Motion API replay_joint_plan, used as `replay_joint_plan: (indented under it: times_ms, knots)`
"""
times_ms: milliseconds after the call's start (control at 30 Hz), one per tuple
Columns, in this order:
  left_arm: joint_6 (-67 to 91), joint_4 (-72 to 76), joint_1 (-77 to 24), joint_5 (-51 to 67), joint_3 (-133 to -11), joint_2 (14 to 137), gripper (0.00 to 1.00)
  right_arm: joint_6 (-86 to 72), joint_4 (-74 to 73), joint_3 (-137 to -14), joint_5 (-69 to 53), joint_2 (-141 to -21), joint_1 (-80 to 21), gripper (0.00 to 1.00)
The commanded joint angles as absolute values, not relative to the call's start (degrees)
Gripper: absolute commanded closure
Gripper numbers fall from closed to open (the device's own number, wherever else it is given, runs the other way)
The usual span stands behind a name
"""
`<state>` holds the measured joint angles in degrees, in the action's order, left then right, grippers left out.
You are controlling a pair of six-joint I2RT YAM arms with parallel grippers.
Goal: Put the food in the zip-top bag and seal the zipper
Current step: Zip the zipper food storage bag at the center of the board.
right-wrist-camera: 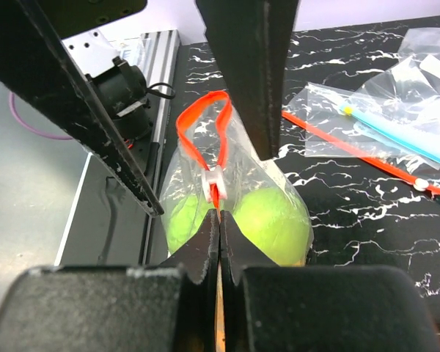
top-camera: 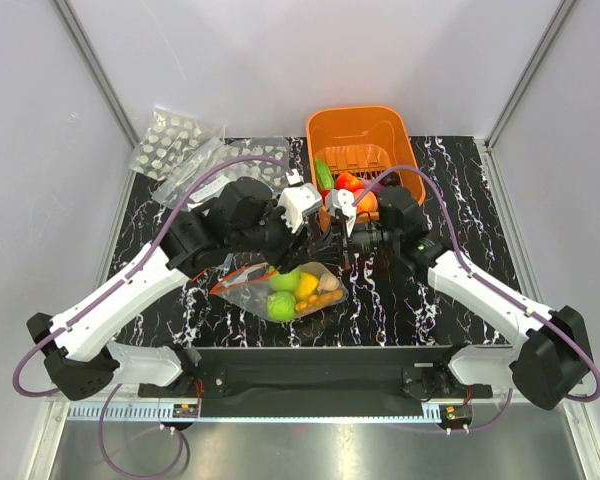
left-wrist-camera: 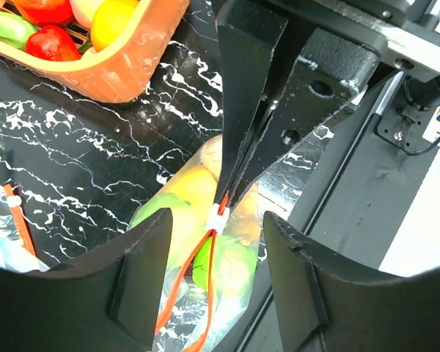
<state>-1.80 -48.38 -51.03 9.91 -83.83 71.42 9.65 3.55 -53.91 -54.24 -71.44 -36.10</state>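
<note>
1. The zip-top bag (right-wrist-camera: 268, 172) is plain clear plastic, with no print on the part that shows. It hangs from the right gripper over the black, white-veined tabletop (top-camera: 460, 200) between the two arms, just in front of their bases.
2. One zipper (right-wrist-camera: 183, 128), red-orange, runs along the bag's mouth. Its far part gapes in a loop and it carries one white slider (right-wrist-camera: 213, 180).
3. The right gripper (right-wrist-camera: 218, 216) has its fingers pressed together on the zipper, right beside the slider.
4. The left gripper (left-wrist-camera: 216, 218) has its fingers spread wide on either side of the bag's mouth, gripping nothing.
5. The food in the bag includes two green apples (right-wrist-camera: 268, 220), one yellow piece (top-camera: 307, 285) and some orange pieces (top-camera: 326, 297). The plastic's glare and the arms above make the orange count uncertain.
6. One orange basket (top-camera: 365, 125) stands behind the grippers and holds the rest of the food. A green cucumber (top-camera: 323, 173) and a red tomato (top-camera: 349, 181) can be made out in the top view. The left wrist view cuts the basket off at the frame edge and shows two red pieces, a yellow-orange one and a green one.
7. One clear bag with a light blue strip (right-wrist-camera: 396, 132) lies flat on the tabletop. Beside it is one more red-orange strip (right-wrist-camera: 352, 150), whose own bag is hard to outline.
8. White-spotted bags (top-camera: 175, 140) lie at the far left corner, overlapping, so I cannot tell how many there are.
</note>
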Motion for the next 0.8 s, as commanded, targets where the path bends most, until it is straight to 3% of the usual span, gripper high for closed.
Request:
replay_joint_plan:
  times_ms: [0, 133, 400, 600, 633, 767]
  knots:
    - [-2.5, -46.4, -51.2, 10.3, -84.1, 70.0, 0.42, 9.1, 4.0, -57.0, -56.7, -71.7, -35.9, 1.00]
    - [-2.5, -46.1, -51.3, 10.3, -84.0, 70.0, 0.43, 9.1, 4.0, -57.0, -57.7, -71.3, -35.8, 1.00]
    - [-2.5, -46.8, -51.5, 11.8, -84.7, 71.7, 0.68, 9.6, 3.1, -56.8, -57.5, -70.1, -35.9, 1.00]
    - [-3.0, -46.9, -52.2, 12.0, -83.8, 72.3, 0.76, 9.9, 2.6, -56.3, -56.9, -69.7, -35.9, 1.00]
    - [-2.9, -47.0, -52.2, 11.6, -83.8, 72.3, 0.85, 9.9, 2.7, -56.3, -56.9, -69.6, -35.9, 1.00]
    - [-2.6, -46.9, -52.3, 10.6, -83.6, 72.2, 0.98, 9.2, 3.5, -55.4, -55.3, -69.2, -35.8, 1.00]
